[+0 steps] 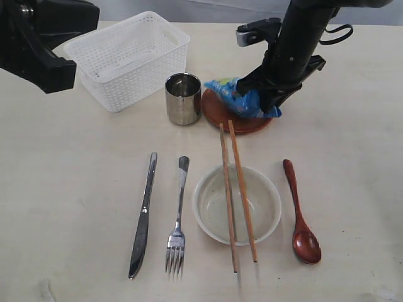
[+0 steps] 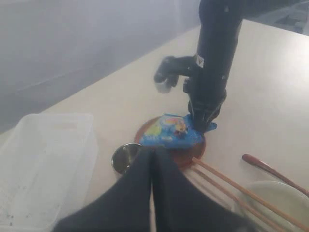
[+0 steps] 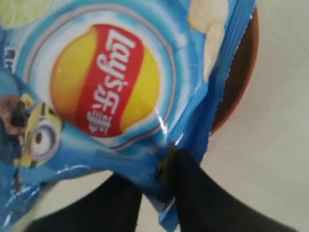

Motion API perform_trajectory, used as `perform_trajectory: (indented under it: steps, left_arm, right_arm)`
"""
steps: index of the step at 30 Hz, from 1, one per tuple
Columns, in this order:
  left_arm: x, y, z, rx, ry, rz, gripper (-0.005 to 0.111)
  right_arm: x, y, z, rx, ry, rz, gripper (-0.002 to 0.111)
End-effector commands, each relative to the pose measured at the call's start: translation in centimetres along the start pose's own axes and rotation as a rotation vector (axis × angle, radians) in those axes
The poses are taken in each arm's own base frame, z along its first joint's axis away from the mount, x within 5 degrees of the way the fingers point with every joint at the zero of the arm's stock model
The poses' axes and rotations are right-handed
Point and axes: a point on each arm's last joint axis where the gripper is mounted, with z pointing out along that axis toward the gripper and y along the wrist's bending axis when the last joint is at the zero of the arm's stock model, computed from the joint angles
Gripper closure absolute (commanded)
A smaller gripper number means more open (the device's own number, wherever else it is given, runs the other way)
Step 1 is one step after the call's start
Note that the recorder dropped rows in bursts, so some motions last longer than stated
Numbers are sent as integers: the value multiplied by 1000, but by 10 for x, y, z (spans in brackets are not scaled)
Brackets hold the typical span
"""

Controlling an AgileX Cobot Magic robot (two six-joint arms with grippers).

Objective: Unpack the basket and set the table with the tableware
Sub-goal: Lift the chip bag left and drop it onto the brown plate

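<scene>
At the far middle of the pale beige, faintly wood-grained desk (image 1: 75, 189), entry one: right end effector (image 3: 152, 166), black, pointing down, its two fingers either side of one end hem of a blue crinkly snack bag (image 1: 242, 97). Whether they pinch the hem or stand just free of it, I cannot tell from where I stand.

- Bag: lies on a brown round saucer (image 1: 252, 124), covering most of it.
- Just beside the saucer, on its left: upright steel cup (image 1: 182, 99).
- Behind and left of the cup: white rectangular perforated plastic basket (image 1: 135, 85), mouth up.
- Near row, left to right:
  - steel knife (image 1: 143, 214)
  - steel fork (image 1: 179, 214), tines toward the near edge
  - cream round bowl (image 1: 267, 211), with two wooden chopsticks (image 1: 227, 189) laid across its rim, their far ends reaching the saucer's near rim
  - dark red-brown wooden spoon (image 1: 306, 245), apart from the bowl
- Far left, raised above the desk: left end effector (image 2: 153, 152), fingers pressed together, holding nothing.
</scene>
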Motion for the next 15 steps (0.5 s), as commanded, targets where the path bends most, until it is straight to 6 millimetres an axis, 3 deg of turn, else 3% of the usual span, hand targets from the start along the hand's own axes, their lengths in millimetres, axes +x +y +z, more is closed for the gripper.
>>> perform_trajectory:
  steps: [1, 3, 15]
  left_arm:
    - [0, 1, -1, -5, -4, -6, 107]
    - [0, 1, -1, -6, -6, -6, 107]
    - [0, 1, -1, -6, -5, -2, 107]
  right_arm:
    - [0, 1, 2, 3, 31, 17, 56]
    - [1, 1, -2, 3, 31, 16, 46]
    - [8, 15, -60, -67, -93, 0, 46]
